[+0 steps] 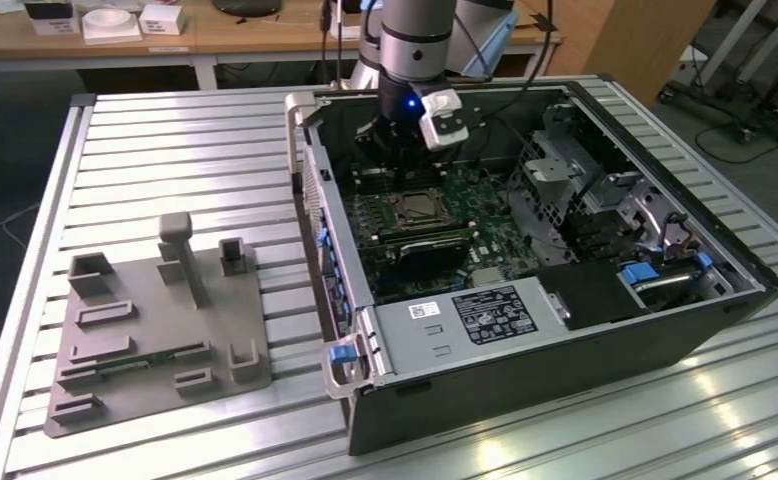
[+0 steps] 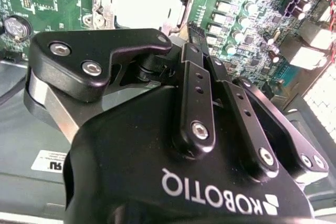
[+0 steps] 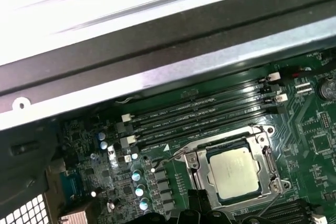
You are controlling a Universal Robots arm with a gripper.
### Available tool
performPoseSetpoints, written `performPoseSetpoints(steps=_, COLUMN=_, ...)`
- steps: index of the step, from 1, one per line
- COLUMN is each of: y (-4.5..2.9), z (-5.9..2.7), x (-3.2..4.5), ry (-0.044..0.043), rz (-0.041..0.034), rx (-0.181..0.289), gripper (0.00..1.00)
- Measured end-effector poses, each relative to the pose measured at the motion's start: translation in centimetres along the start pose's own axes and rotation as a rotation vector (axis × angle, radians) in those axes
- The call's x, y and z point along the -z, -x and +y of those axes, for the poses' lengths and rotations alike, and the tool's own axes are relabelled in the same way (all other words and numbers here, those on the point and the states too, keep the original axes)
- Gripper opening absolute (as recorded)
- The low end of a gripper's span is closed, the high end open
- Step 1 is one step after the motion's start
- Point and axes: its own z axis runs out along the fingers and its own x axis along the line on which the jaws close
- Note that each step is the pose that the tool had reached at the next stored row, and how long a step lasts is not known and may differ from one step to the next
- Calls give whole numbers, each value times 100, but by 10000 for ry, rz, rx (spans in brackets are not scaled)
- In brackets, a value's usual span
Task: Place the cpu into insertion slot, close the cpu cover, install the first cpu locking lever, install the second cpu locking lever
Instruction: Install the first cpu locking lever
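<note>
The cpu (image 3: 233,171), a silver-grey square chip, lies in the insertion slot (image 3: 266,157) on the green board. The cpu cover (image 3: 195,167), a thin silvery frame, lies flat around the chip, which shows through its window. Thin wire levers run along the frame's edges; I cannot tell whether they are latched. My gripper (image 3: 197,208) hangs shut just above the board beside the socket, with nothing between its fingers. In the exterior view the gripper (image 1: 392,165) sits inside the open computer case, just behind the socket (image 1: 423,208). In the second wrist view the chip (image 2: 142,3) lies beyond the black fingers (image 2: 197,93).
The open computer case (image 1: 536,330) lies on a slatted aluminium table (image 1: 176,160). Long memory slots (image 3: 199,114) run beside the socket, near the case's metal wall (image 3: 157,51). A drive cage (image 1: 569,170) and a power supply (image 1: 476,315) stand inside. A grey fixture block (image 1: 156,330) lies at the exterior view's left.
</note>
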Motion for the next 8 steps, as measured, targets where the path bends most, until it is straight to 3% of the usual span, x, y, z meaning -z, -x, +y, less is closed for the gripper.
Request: performPoseSetpoints(steps=8, y=-91, z=-25, x=7, ry=9, rz=0, rx=248, gripper=10)
